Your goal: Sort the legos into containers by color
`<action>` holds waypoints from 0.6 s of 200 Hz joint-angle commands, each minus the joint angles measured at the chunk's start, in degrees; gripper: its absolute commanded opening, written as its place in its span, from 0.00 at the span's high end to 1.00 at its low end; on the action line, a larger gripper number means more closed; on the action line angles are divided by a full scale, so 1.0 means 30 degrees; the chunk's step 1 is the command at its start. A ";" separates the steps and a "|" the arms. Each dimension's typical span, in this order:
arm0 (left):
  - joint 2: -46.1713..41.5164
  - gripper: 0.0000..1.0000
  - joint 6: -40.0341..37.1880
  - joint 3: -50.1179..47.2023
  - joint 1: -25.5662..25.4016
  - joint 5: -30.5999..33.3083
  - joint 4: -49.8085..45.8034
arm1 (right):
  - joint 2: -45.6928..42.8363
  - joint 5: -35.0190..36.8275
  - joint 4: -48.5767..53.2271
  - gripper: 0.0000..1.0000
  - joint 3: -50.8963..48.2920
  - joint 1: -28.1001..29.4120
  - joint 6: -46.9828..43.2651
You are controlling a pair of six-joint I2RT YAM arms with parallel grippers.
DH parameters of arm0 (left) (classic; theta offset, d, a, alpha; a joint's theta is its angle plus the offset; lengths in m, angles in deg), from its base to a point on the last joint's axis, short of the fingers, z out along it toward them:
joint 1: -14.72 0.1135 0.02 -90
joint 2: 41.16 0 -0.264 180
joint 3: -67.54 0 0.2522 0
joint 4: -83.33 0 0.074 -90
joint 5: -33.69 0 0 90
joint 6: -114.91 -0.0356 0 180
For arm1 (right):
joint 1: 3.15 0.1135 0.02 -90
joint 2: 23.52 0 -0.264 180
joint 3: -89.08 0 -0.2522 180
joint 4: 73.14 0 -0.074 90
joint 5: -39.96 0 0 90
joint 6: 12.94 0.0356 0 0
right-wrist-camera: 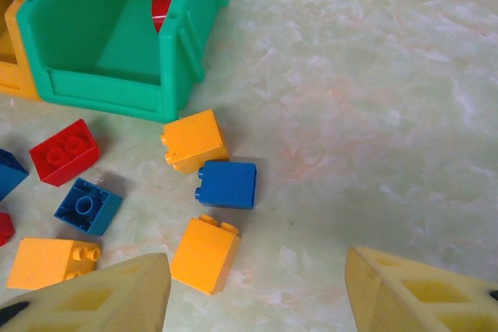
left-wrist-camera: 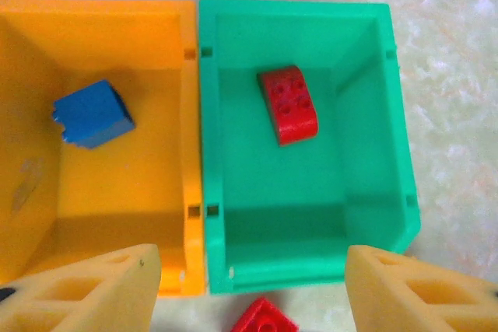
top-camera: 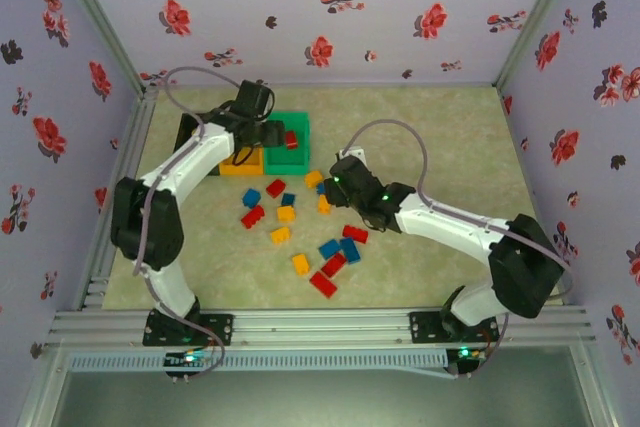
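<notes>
Sorting looks to be at an early stage. The green bin (left-wrist-camera: 397,114) is holding one red brick (left-wrist-camera: 289,104), and the orange bin (left-wrist-camera: 93,21) to its left is holding a blue brick (left-wrist-camera: 92,114). The left gripper (left-wrist-camera: 249,270) is hovering open and empty over the green bin. The right gripper (right-wrist-camera: 257,258), jaws apart, is hanging over a yellow brick (right-wrist-camera: 205,254) among the loose legos (top-camera: 300,232) nearer the arms, and probably needs to centre, descend and close.

This is a robot test booth, a lab-style rig rather than a home. Flower-printed walls (top-camera: 320,7) box in a pale marbled tabletop (top-camera: 450,147). Aluminium rails (top-camera: 320,327) frame its near edge, with the left arm (top-camera: 165,207) and right arm (top-camera: 470,232) bolted there.
</notes>
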 commanded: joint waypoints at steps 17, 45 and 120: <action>-0.2739 0.35 0.0016 -0.2487 -0.0255 -0.0017 -0.0905 | 0.0874 -0.0735 0.0089 0.38 0.1046 0.0114 0.0096; -0.4397 0.35 0.0335 -0.4279 -0.0664 -0.0008 -0.1031 | 0.1607 -0.1043 -0.0145 0.38 0.1501 0.0097 0.0107; -0.5537 0.35 0.0722 -0.5960 -0.1548 0.0537 -0.1679 | 0.2789 -0.1827 0.1445 0.39 0.1931 0.0112 0.0797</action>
